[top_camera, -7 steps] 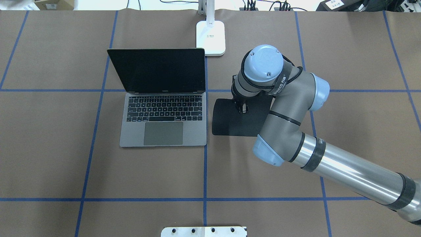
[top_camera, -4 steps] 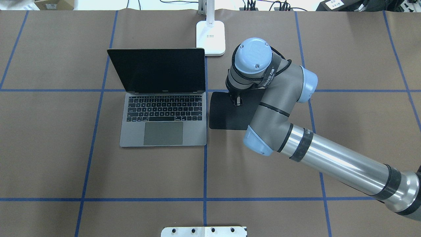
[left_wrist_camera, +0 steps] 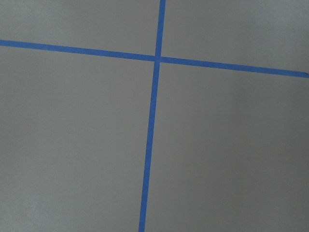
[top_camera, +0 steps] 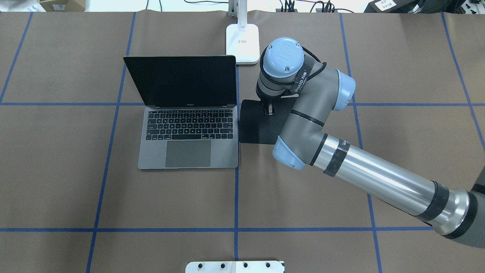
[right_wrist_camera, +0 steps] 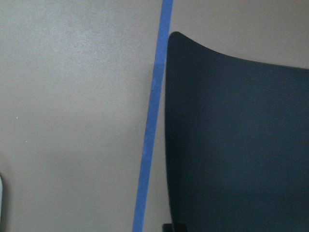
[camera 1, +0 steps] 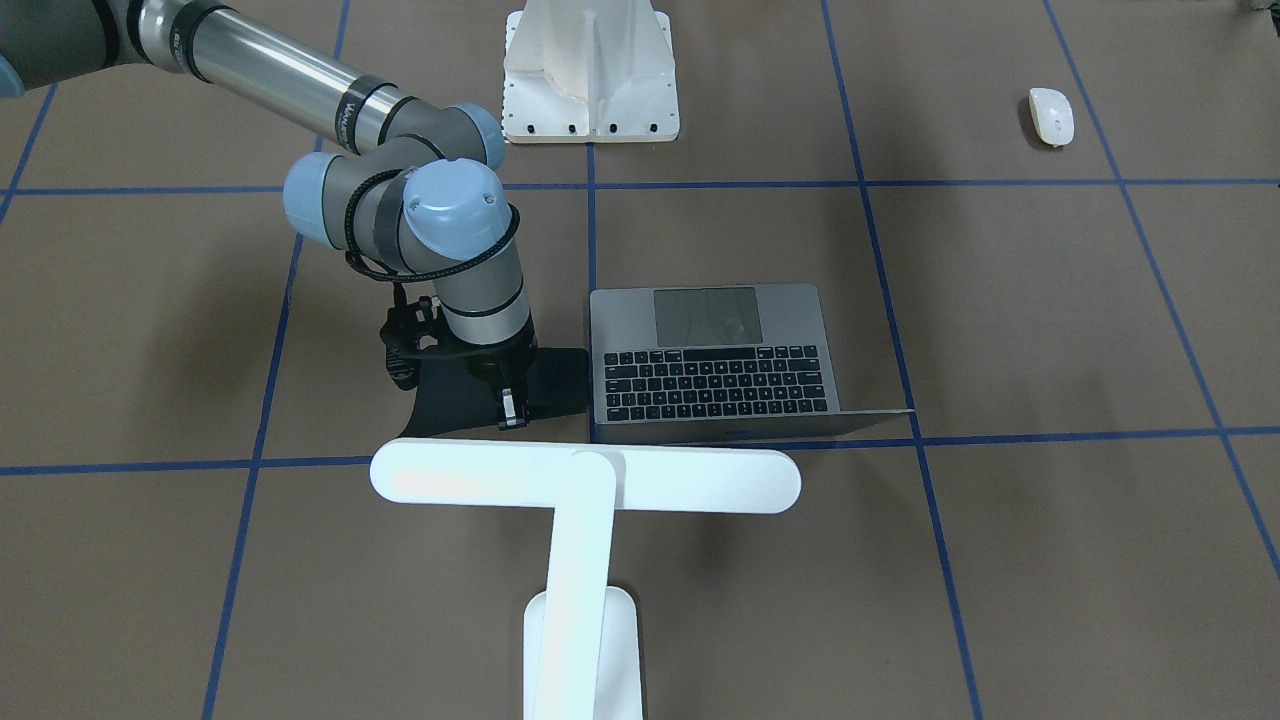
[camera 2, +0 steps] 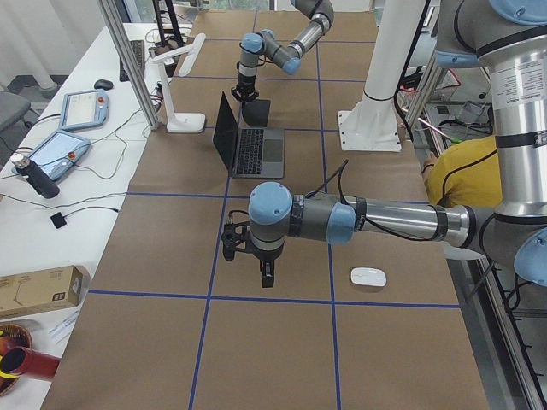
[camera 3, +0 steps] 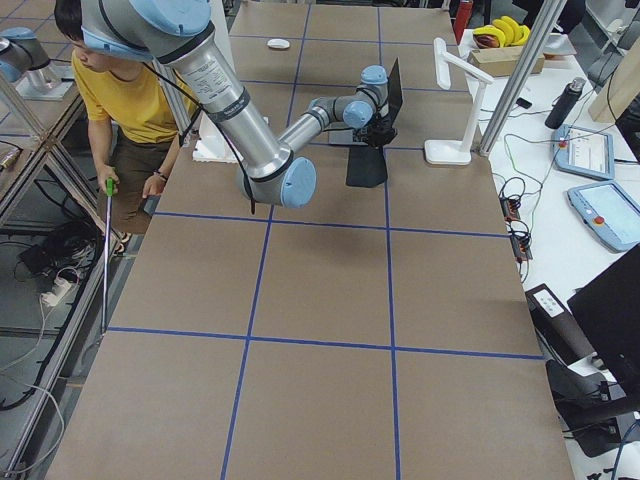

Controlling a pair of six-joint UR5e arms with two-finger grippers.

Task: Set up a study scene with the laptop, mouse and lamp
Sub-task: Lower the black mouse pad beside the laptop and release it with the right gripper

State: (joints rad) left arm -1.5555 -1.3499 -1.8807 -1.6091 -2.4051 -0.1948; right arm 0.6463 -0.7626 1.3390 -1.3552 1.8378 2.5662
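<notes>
The open grey laptop (top_camera: 187, 129) sits left of centre, its screen facing the robot. Right beside it lies a flat black mat (top_camera: 257, 127), and my right gripper (top_camera: 269, 110) is shut on the mat's far edge. In the front-facing view the mat (camera 1: 455, 405) curls up slightly at that gripper (camera 1: 510, 412). The white lamp stands behind the laptop, with its base (top_camera: 243, 43) on the table and its T-shaped head (camera 1: 585, 478) above. The white mouse (camera 1: 1051, 115) lies far off near my left gripper (camera 2: 267, 278). I cannot tell whether that gripper is open or shut.
A white ribbed pedestal (camera 1: 590, 70) with bolt holes stands at the table's robot-side edge. A person in a yellow shirt (camera 3: 110, 90) sits beside the table. Tablets and cables (camera 2: 64, 145) lie beyond the far edge. Blue tape lines grid the brown surface.
My right arm has pulled the black mat left and towards the far side, so its edge now lies close beside the laptop's right side. The laptop and lamp have not moved.
</notes>
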